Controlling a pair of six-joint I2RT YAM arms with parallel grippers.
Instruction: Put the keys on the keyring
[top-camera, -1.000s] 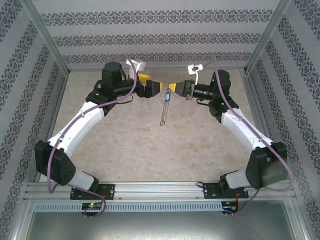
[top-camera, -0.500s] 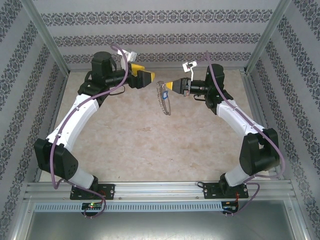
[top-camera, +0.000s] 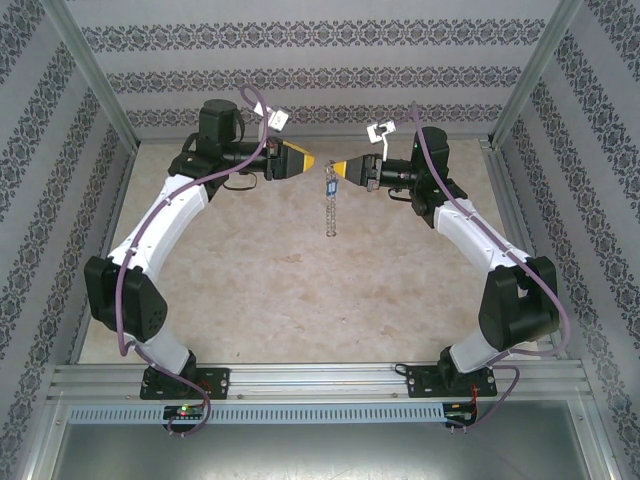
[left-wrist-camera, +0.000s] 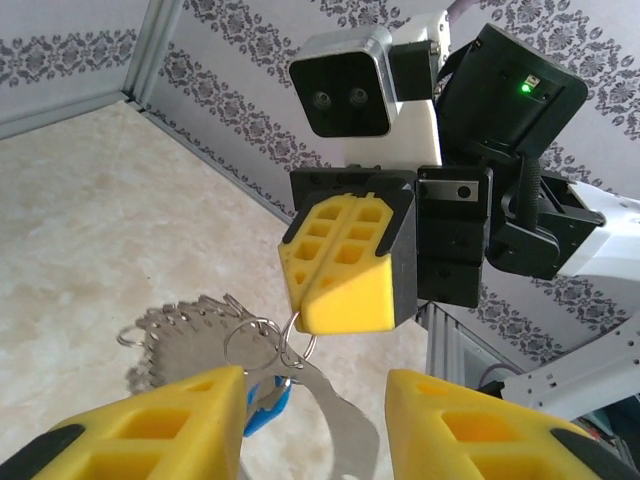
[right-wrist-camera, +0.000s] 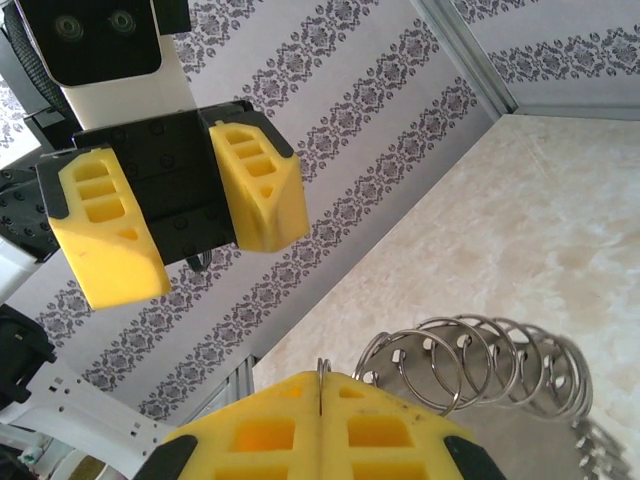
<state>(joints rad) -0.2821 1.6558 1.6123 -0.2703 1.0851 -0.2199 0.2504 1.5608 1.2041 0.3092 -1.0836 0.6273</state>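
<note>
Keyring dangles over 12 o'clock of the tabletop, clamped in the closed right jaws, seemingly so the half-open, empty left jaws can reach the key.

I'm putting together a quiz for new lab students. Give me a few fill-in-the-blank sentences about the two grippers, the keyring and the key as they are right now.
1. The right gripper is ____ on the keyring, which dangles from it.
2. The left gripper stands ____, with nothing between its fingers.
3. The key has a ____ plastic head.

Missing words: shut; open; blue.
</note>
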